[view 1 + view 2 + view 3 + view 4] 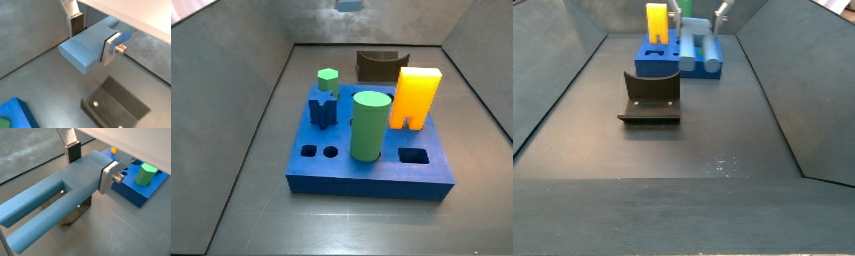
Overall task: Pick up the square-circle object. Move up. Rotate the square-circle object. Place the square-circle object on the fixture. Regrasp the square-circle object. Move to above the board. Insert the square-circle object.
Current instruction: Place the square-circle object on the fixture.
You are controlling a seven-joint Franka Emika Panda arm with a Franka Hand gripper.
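While the gripper [93,42] hangs high, fingers [109,49] clamped on the square-circle object [50,210]: rotate slowly, keeping the fixture [117,106] directly beneath the fingers.

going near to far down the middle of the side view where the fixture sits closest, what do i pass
Fixture, with the square-circle object held above it in the gripper, jaws shut on the object → board with the orange-yellow block standing on it.
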